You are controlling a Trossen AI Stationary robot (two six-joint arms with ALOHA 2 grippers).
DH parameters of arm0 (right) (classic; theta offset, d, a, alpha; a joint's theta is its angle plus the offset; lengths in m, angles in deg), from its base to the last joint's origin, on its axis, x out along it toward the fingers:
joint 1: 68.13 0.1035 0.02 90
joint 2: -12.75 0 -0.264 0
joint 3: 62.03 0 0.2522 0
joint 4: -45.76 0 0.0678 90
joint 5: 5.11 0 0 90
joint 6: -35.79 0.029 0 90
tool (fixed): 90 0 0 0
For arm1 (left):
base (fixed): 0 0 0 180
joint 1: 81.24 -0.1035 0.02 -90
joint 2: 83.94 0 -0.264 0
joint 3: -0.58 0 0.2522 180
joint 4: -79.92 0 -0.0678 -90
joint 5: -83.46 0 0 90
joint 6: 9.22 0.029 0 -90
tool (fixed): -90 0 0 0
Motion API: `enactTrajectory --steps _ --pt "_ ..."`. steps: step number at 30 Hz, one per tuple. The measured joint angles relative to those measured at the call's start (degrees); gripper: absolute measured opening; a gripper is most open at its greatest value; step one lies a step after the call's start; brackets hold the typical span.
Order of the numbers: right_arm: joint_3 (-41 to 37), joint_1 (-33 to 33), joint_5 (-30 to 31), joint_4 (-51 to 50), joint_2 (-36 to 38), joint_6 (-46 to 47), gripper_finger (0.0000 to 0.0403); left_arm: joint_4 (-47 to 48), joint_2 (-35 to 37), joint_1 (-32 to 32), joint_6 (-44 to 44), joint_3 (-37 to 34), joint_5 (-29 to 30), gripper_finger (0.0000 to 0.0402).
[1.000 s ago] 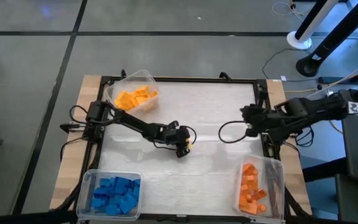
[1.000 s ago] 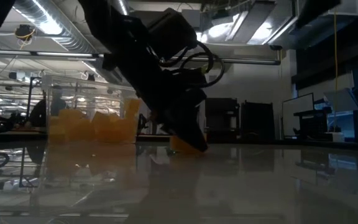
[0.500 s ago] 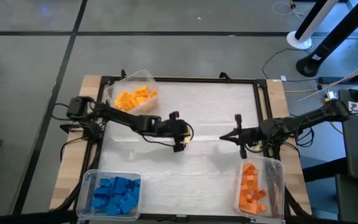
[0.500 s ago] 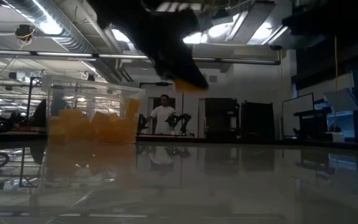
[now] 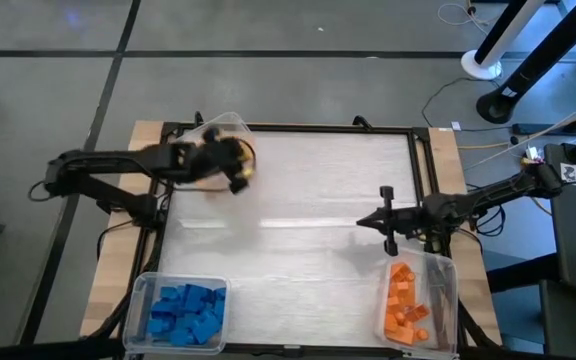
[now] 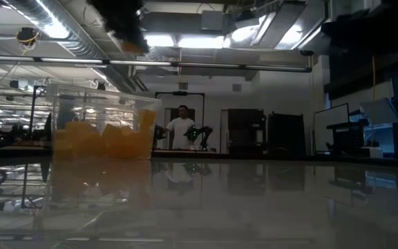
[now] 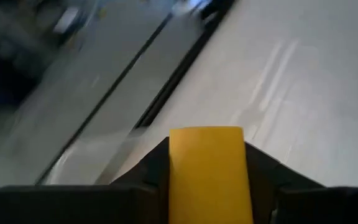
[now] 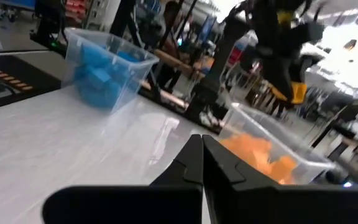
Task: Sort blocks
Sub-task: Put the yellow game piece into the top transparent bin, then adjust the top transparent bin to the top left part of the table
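Overhead, left pincer (image 5: 238, 172) blurs above a bin (image 5: 230, 124); its wrist camera shows it clamping a yellow block (image 7: 206, 171).

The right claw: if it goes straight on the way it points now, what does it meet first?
Probably the left arm's base. The shut right claw points across bare table towards it; the left claw with a yellow block hangs above the yellow bin. Depth is unclear.

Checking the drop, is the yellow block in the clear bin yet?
Not yet: the left gripper holds the yellow block above the clear bin.
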Motion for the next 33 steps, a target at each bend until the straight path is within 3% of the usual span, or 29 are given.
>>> enactTrajectory --steps 8,16,24,33 --pt "-1.6 0.0 -0.2 2.5 1.5 -2.1 0.0001 17.7 2.7 -12.8 -6.3 0.0 0.0 0.0140" --pt "-1.7 0.0 -0.2 2.4 1.5 -2.1 0.0001 18.7 -0.6 -19.6 -2.5 0.0 -0.2 0.0165" --pt "-1.7 0.0 -0.9 2.3 1.5 -4.6 0.0001 17.9 0.8 -19.9 -3.9 0.0 -0.2 0.0163" --pt "-1.9 0.1 -0.8 5.7 -0.5 -3.3 0.0001 16.7 8.4 -10.8 -5.9 0.0 -4.3 0.0161"
